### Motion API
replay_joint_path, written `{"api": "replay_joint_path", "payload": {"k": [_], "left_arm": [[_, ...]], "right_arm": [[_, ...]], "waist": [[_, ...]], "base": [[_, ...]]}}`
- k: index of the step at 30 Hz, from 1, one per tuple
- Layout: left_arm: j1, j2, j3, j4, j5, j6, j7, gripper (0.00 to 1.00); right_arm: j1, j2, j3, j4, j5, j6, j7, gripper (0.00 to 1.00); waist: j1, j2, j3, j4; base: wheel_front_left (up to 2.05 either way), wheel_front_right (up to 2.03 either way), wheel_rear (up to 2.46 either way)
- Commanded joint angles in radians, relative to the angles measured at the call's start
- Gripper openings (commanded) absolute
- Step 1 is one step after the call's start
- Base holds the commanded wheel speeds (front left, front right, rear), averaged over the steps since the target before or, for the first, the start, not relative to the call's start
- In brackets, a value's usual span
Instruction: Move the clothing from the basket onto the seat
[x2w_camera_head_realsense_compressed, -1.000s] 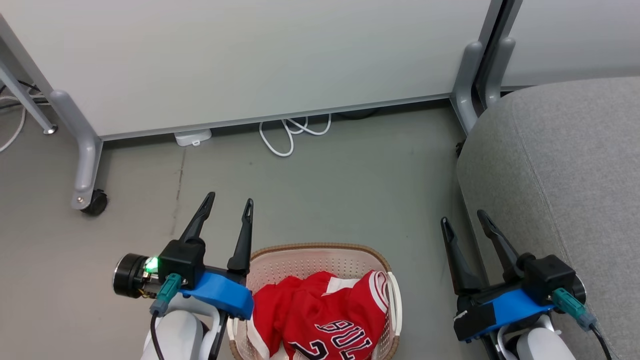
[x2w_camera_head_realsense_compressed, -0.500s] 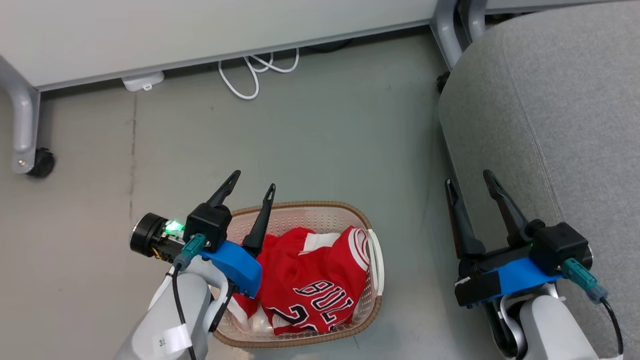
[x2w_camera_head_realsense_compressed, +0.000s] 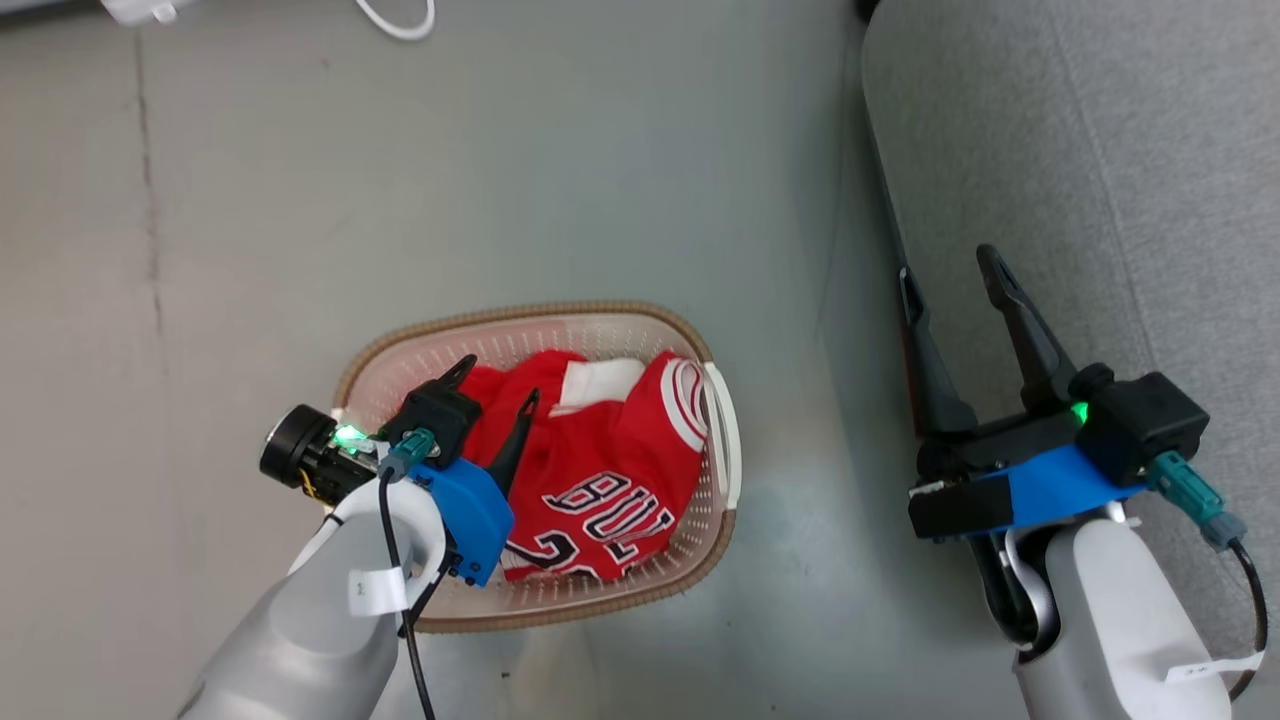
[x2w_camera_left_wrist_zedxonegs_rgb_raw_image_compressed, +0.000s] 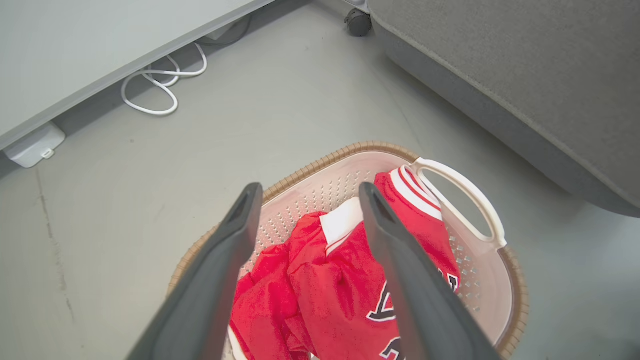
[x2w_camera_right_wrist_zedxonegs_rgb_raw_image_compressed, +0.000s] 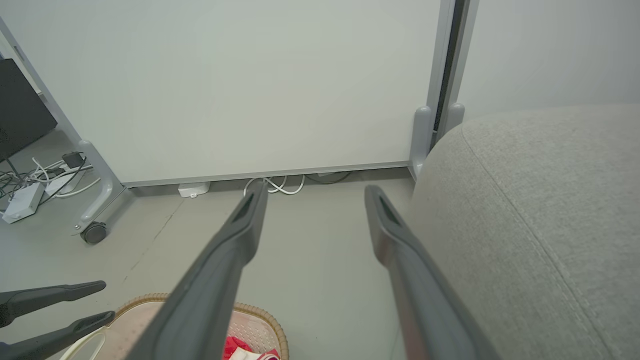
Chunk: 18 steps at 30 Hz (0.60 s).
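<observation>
The basket (x2w_camera_head_realsense_compressed: 520, 315), cream with a brown rim, stands on the grey floor and holds the clothing (x2w_camera_head_realsense_compressed: 600, 470), red jerseys with white trim and black-and-white lettering. My left gripper (x2w_camera_head_realsense_compressed: 497, 382) hangs open over the basket's left half, above the red cloth, with nothing between its fingers. In the left wrist view the left gripper (x2w_camera_left_wrist_zedxonegs_rgb_raw_image_compressed: 310, 189) frames the clothing (x2w_camera_left_wrist_zedxonegs_rgb_raw_image_compressed: 340, 280) inside the basket (x2w_camera_left_wrist_zedxonegs_rgb_raw_image_compressed: 325, 160). My right gripper (x2w_camera_head_realsense_compressed: 947, 265) is open and empty at the left edge of the grey seat (x2w_camera_head_realsense_compressed: 1100, 150). The right wrist view has the right gripper (x2w_camera_right_wrist_zedxonegs_rgb_raw_image_compressed: 315, 189), the seat (x2w_camera_right_wrist_zedxonegs_rgb_raw_image_compressed: 540, 200), the basket (x2w_camera_right_wrist_zedxonegs_rgb_raw_image_compressed: 260, 320) and the left gripper (x2w_camera_right_wrist_zedxonegs_rgb_raw_image_compressed: 107, 300).
A white partition panel (x2w_camera_right_wrist_zedxonegs_rgb_raw_image_compressed: 250, 75) on castor feet (x2w_camera_right_wrist_zedxonegs_rgb_raw_image_compressed: 94, 232) stands beyond the basket. A looped white cable (x2w_camera_left_wrist_zedxonegs_rgb_raw_image_compressed: 160, 90) and a white box (x2w_camera_left_wrist_zedxonegs_rgb_raw_image_compressed: 32, 147) lie at its base. More cables (x2w_camera_right_wrist_zedxonegs_rgb_raw_image_compressed: 30, 185) lie at the far left. Bare floor separates the basket and the seat.
The head camera has tilted down, so the whole picture shifted. My left gripper has moved from beside the basket's left rim to over the clothing. Both grippers stay open.
</observation>
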<state>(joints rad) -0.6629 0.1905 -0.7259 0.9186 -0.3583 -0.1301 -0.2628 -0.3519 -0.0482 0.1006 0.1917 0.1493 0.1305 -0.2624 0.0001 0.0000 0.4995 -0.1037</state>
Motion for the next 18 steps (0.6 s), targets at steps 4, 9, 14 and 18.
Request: {"api": "replay_joint_path", "payload": {"k": [4, 9, 14, 18], "left_arm": [[-0.074, 0.000, -0.090, 0.084, -0.054, -0.001, -0.001, 1.00], [-0.131, 0.001, -0.188, 0.159, -0.127, -0.001, 0.035, 1.00], [-0.173, 0.005, -0.273, 0.195, -0.190, -0.001, 0.081, 1.00], [-0.208, 0.009, -0.340, 0.213, -0.225, -0.001, 0.117, 1.00]], "right_arm": [[-0.046, -0.004, -0.004, -0.015, -0.010, 0.000, -0.004, 1.00], [-0.081, -0.004, -0.008, -0.030, -0.019, 0.000, -0.004, 1.00], [-0.110, -0.004, -0.015, -0.046, -0.025, 0.000, -0.004, 1.00], [-0.130, -0.004, -0.019, -0.057, -0.032, 0.000, -0.004, 1.00]], "waist": [[-0.0001, 0.0000, 0.100, -0.012], [-0.0001, 0.0000, 0.168, -0.017], [-0.0001, 0.0000, 0.227, -0.021], [-0.0001, 0.0000, 0.273, -0.019]], "base": [[0.00, 0.00, 0.00], [0.00, 0.00, 0.00], [0.00, 0.00, 0.00], [0.00, 0.00, 0.00]]}}
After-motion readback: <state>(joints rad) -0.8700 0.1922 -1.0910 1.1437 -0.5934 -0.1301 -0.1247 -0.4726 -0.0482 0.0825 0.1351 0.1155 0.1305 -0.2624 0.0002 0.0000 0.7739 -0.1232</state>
